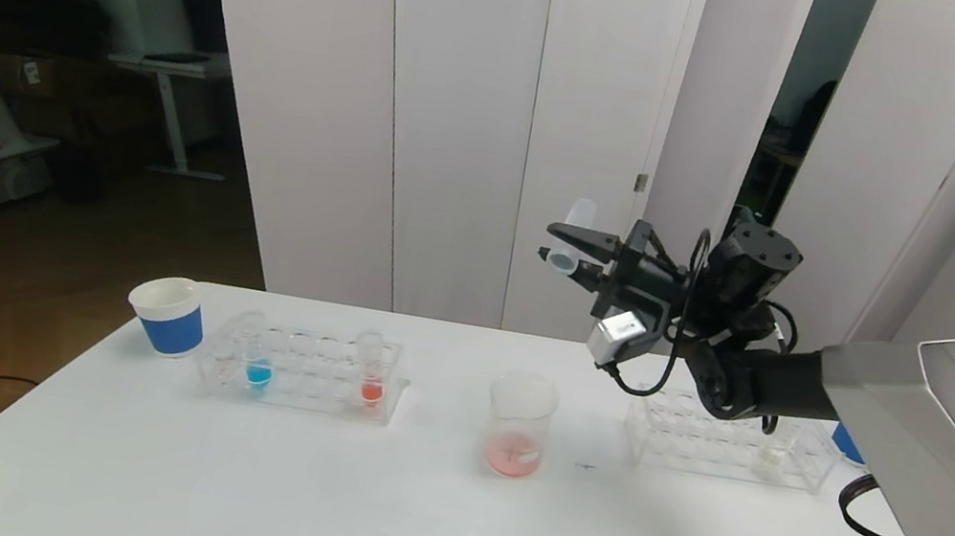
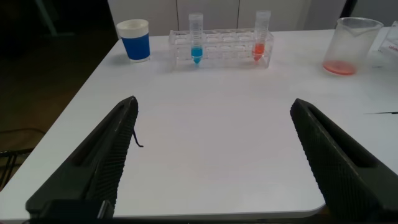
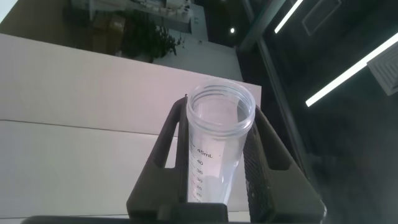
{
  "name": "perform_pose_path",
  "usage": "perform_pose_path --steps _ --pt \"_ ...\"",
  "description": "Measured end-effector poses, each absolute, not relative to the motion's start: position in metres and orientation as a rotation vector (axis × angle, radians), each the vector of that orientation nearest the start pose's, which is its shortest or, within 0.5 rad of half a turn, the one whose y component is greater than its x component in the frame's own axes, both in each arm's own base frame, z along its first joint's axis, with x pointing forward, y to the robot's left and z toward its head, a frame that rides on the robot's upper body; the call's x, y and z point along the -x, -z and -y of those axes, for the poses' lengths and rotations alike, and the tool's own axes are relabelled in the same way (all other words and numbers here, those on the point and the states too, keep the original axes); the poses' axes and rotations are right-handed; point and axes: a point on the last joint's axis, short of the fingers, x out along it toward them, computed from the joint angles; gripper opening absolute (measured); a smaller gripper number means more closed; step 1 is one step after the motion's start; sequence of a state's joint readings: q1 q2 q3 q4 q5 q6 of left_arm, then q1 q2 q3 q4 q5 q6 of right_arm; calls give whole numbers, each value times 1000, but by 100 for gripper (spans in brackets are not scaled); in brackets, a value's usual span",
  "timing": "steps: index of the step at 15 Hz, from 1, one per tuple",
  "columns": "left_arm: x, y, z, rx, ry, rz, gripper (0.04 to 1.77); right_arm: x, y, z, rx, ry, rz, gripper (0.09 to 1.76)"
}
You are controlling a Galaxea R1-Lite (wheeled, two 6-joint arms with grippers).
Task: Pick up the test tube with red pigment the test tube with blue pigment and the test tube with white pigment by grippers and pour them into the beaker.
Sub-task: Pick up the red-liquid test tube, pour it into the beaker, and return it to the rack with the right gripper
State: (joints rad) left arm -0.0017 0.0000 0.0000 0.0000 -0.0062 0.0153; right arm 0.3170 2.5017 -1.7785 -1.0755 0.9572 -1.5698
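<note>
the right tool [image 1: 573, 250] sits high above the desk [image 1: 304, 491], over and behind the beaker [image 1: 519, 425], clamped tight on a clear test tube [image 1: 573, 236]. the tube is tipped past level with its open mouth angled down, a pouring pose by the look of it. from the right wrist view that tube [image 3: 217, 149] looks empty, just printed graduations on clear plastic. the beaker stands mid-desk with a shallow pink pool in its base, so i'd judge red and white are already in. the test tube with blue pigment [image 1: 260, 363] waits upright in the left rack [image 1: 300, 369], beside a tube with orange-red pigment [image 1: 372, 381]; its tip glows bright cyan. the left tool [image 2: 211, 162] hovers low near the desk's front edge, spread wide, holding nothing.
</note>
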Motion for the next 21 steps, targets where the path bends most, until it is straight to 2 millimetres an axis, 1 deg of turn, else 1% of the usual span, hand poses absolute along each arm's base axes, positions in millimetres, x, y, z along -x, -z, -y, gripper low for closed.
perform_pose_path --steps 2,4,7,9,10,13,16,18,21 --pt "23 -75 0 -15 7 0 175 -477 -156 -175 1430 -683 1234 58" --pt "23 -75 0 -16 8 0 175 -477 -163 -174 1404 -608 1116 58" --pt "23 -75 0 -15 7 0 175 -472 -178 -179 1291 -477 914 58" --pt "23 -75 0 -15 8 0 175 -469 -188 -179 1206 -354 787 58" --pt "23 -75 0 -15 7 0 175 -469 -190 -177 1135 -277 702 58" --pt "23 -75 0 -15 7 0 175 -468 -190 -172 859 -79 483 58" --pt "23 -75 0 -15 7 0 175 -467 -185 -173 590 58 348 58" --pt "23 -75 0 -15 8 0 175 -466 -178 -172 434 96 284 58" --pt "23 -75 0 -15 8 0 175 -458 -163 -176 252 55 182 58"
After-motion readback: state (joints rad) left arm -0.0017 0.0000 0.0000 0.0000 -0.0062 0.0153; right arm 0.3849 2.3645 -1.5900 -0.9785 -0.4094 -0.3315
